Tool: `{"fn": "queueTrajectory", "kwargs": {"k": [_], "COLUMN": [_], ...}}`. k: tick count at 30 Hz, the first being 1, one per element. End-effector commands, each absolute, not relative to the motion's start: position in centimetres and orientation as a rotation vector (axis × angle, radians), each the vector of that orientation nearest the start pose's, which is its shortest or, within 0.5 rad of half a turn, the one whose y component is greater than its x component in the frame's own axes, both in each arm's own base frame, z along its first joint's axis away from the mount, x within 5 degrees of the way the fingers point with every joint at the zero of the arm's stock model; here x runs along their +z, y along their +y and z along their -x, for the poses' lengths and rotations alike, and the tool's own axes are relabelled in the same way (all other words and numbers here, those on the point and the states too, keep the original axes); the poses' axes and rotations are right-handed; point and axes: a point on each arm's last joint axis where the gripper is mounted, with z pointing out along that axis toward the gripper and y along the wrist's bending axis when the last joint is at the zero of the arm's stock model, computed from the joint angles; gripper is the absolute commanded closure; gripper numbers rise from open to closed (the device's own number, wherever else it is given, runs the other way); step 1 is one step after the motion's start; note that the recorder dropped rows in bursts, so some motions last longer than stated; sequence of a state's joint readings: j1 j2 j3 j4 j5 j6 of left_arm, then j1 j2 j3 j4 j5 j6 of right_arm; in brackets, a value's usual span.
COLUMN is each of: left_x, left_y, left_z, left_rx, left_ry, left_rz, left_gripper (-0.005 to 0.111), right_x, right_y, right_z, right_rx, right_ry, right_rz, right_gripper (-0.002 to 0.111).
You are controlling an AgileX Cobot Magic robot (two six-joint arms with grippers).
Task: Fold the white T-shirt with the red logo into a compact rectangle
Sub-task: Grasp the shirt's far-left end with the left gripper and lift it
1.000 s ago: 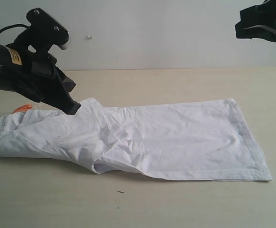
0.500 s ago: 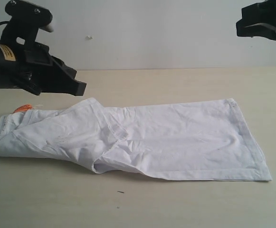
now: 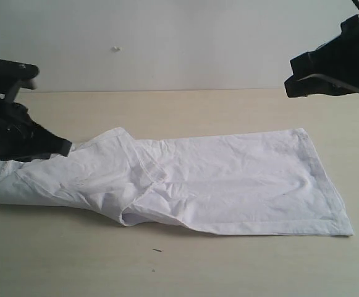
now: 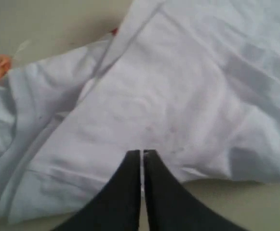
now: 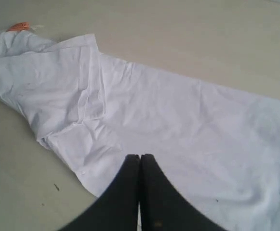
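the white t-shirt (image 3: 216,185) is lying on the table (image 3: 228,266), folded lengthwise into a long band, collar end at the left of the exterior view and hem at the right. an orange neck tag (image 5: 19,26) is showing at the collar end. the left gripper (image 3: 65,147) is moving well above the table near that end, fingers pressed together on nothing; the tips are not touching cloth. the right gripper (image 3: 288,86) is being held high above the hem end, fingers pressed together, empty.

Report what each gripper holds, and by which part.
Nothing is held. The left gripper is shut and empty over the thin white T-shirt; the right gripper is shut, empty, raised clear.
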State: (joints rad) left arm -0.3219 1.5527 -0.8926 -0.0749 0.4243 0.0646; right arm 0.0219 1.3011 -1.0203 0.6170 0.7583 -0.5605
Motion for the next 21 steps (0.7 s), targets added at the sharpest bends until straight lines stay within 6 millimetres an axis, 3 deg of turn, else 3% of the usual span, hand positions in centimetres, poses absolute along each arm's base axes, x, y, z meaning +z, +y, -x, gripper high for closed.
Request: {"fn": "queueTrajectory", "kwargs": {"k": [1, 3, 7, 13, 15, 19, 21], "left_x": [21.3, 20.8, 18.7, 16.0, 15.1, 13.0, 12.2], "left_y": [-6.4, -4.4, -0.5, 4.0, 4.8, 5.5, 6.0], "left_z": [-30.9, -31.9, -34.0, -36.7, -37.7, -40.0, -40.6], "left_rx": [-0.201, -0.226, -0.309, -0.373, -0.45, -0.777, -0.814], "left_ry": [2.503, 2.559, 2.693, 2.612, 2.602, 2.556, 2.551], "left_rz": [-0.172, -0.066, 0.137, 0.231, 0.233, 0.188, 0.206], "left_gripper": [0.06, 0.04, 0.047, 0.047, 0.047, 0.047, 0.047], "right_x": [31.4, 31.5, 31.5, 31.6, 31.7, 32.1, 32.1], "right_y": [4.4, 4.4, 4.4, 4.4, 4.7, 4.9, 4.9], "right_z": [-26.6, -26.7, -26.7, -26.7, -26.7, -26.6, -26.6], "right_rx": [0.486, 0.489, 0.491, 0.501, 0.546, 0.565, 0.57], "right_ry": [2.358, 2.348, 2.344, 2.344, 2.337, 2.327, 2.332], "right_rz": [0.313, 0.302, 0.3, 0.293, 0.275, 0.299, 0.303], "right_gripper": [0.108, 0.108, 0.108, 0.108, 0.108, 0.108, 0.108]}}
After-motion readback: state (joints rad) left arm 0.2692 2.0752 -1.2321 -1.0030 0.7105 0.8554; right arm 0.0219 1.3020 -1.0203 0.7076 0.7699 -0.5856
